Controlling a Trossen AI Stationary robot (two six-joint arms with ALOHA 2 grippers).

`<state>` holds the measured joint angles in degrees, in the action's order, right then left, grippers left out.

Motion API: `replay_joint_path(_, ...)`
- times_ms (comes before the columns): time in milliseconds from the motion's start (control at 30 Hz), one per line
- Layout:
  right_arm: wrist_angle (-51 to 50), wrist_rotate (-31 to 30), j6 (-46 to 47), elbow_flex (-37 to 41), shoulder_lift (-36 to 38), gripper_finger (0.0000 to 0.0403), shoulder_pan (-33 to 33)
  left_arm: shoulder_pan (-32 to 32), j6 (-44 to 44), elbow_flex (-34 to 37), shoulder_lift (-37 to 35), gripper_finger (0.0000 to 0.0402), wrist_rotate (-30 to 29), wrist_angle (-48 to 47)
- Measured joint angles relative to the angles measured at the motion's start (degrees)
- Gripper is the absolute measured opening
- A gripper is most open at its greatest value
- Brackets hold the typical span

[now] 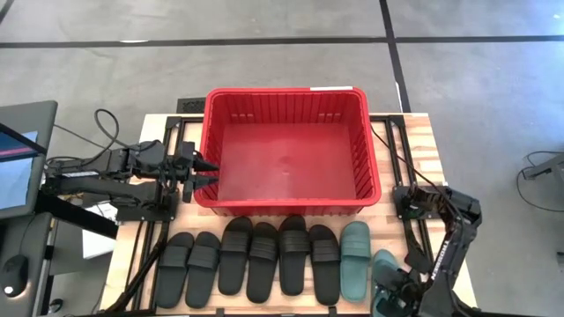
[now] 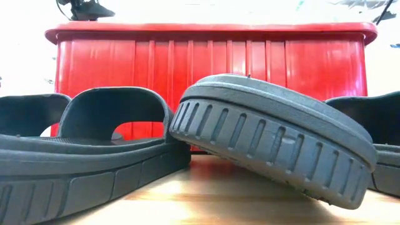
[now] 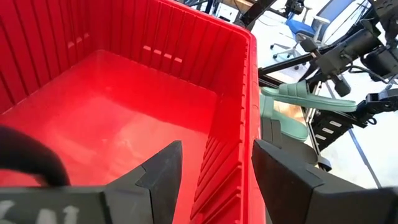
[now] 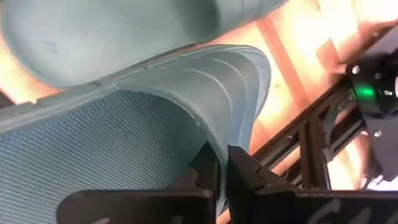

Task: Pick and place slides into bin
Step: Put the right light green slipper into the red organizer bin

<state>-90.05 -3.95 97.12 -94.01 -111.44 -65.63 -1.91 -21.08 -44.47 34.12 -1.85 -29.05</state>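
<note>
The red bin (image 1: 286, 150) stands at the table's far middle. Six black slides (image 1: 256, 260) and one teal slide (image 1: 355, 260) lie in a row along the near edge. In the low view one black slide (image 2: 275, 144) is tilted, its edge leaning on its neighbour (image 2: 94, 144). My right gripper (image 4: 222, 165) is at the near right corner, shut on a second teal slide (image 1: 384, 269). My left gripper (image 3: 217, 180) hovers open at the bin's left wall (image 1: 209, 150), both fingers reaching over it into the bin, touching nothing that I can see. My right gripper pinches the teal slide's ribbed strap at its edge (image 4: 217, 140) between its two fingers, one finger under the strap and one on its outer side. The fingers come from above, pointing steeply down. The slide (image 3: 308, 93) hangs tilted, raised beside the other teal slide (image 3: 280, 121).
Black frame rails (image 1: 150, 255) run along the table's left and right sides. A monitor (image 1: 18, 158) and cables stand off the table's left. Bare wood (image 1: 414, 150) shows at the right of the bin.
</note>
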Motion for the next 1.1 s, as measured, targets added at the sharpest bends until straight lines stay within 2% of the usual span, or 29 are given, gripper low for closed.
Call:
replay_joint_path(333, -0.01, -6.69, -0.11, -8.87, 0.00, 0.0001, 0.72, 0.02, -0.02, 0.00, -0.02, 0.0183, -0.05, 0.20)
replay_joint_path(500, 0.03, -8.86, -3.14, -13.76, 0.00, 0.0001, 2.10, 0.01, -0.04, 0.00, 0.00, 0.0183, -0.09, 0.34)
replay_joint_path(800, 0.05, -16.45, -14.77, -20.96, 0.00, 0.0000, 8.08, 0.02, -0.07, 0.00, 0.00, 0.0183, -0.09, 0.51)
replay_joint_path(1100, -0.03, -19.81, -31.25, -27.08, 0.00, 0.0000, 15.40, -0.01, -1.24, 0.00, -0.02, 0.0183, 0.34, 0.66)
